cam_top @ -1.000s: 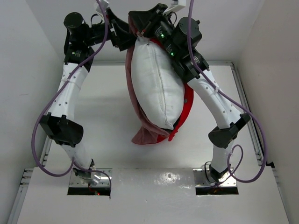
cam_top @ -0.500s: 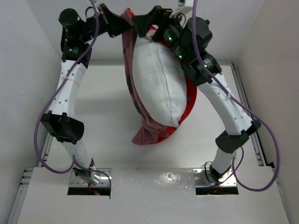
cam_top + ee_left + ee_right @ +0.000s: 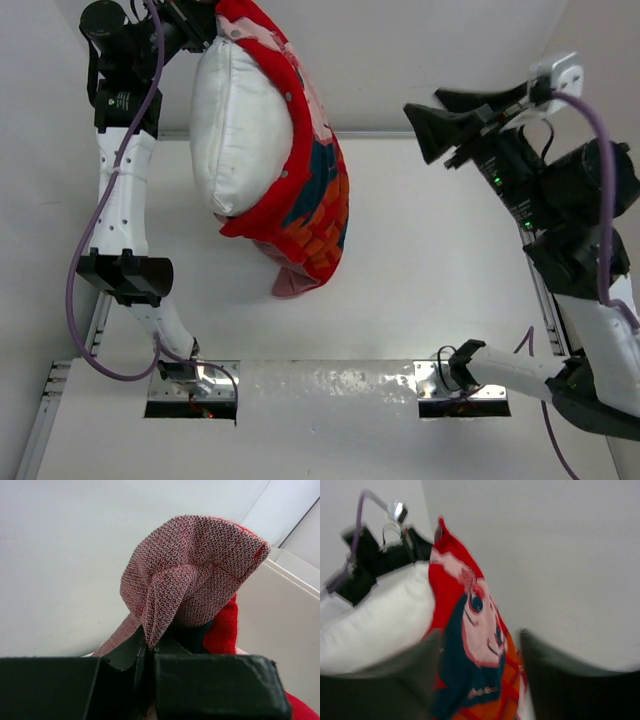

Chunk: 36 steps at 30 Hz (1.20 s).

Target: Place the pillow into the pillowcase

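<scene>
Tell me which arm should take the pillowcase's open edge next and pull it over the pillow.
Right, probably. The left gripper is shut on the pillowcase at its top, holding it and the pillow up; releasing would drop both. The right gripper is open, empty and off to the side.

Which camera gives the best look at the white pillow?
The top external view: the pillow hangs nearly whole, partly wrapped by the red pillowcase. The right wrist view shows only a blurred part of it; the left wrist view shows just pinched pillowcase fabric, no pillow.
</scene>
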Motion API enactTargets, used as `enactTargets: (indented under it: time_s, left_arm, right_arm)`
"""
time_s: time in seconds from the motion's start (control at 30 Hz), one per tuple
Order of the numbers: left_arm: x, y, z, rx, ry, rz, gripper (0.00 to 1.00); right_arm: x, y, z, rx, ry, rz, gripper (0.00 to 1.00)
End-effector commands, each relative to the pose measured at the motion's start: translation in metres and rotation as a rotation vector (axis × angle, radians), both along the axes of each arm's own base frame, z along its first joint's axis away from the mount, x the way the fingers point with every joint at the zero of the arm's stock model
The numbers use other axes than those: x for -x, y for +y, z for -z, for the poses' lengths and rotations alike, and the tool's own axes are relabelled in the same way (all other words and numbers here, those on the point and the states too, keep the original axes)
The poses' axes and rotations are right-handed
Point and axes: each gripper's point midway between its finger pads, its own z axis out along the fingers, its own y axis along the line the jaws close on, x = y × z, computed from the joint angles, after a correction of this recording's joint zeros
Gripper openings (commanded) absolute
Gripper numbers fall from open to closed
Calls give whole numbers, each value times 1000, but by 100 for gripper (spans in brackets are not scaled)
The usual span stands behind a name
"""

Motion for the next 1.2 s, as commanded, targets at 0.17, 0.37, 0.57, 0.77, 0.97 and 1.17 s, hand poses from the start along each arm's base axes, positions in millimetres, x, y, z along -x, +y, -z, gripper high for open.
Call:
enactTargets:
  time_s: [0.17, 0.37, 0.57, 0.77, 0.97, 1.17]
  left_arm:
    - [32, 14, -54, 1, -151, -108, 0]
    - [26, 16, -47, -19, -138, -125, 0]
    - [25, 15, -48, -24, -145, -119, 0]
    - [29, 14, -51, -22, -155, -114, 0]
    - [35, 12, -53, -21, -159, -100, 0]
    - [45, 15, -63, -24, -183, -108, 0]
  right_arm:
    - [26, 140, 210, 341, 237, -393, 43]
    - [77, 199, 222, 417, -19, -216, 99]
    - [98, 228, 212, 374, -129, -61, 99]
    - [82, 243, 182, 295, -113, 159, 99]
    - [52, 234, 163, 251, -135, 304, 95]
    - [24, 216, 155, 226, -117, 395, 8]
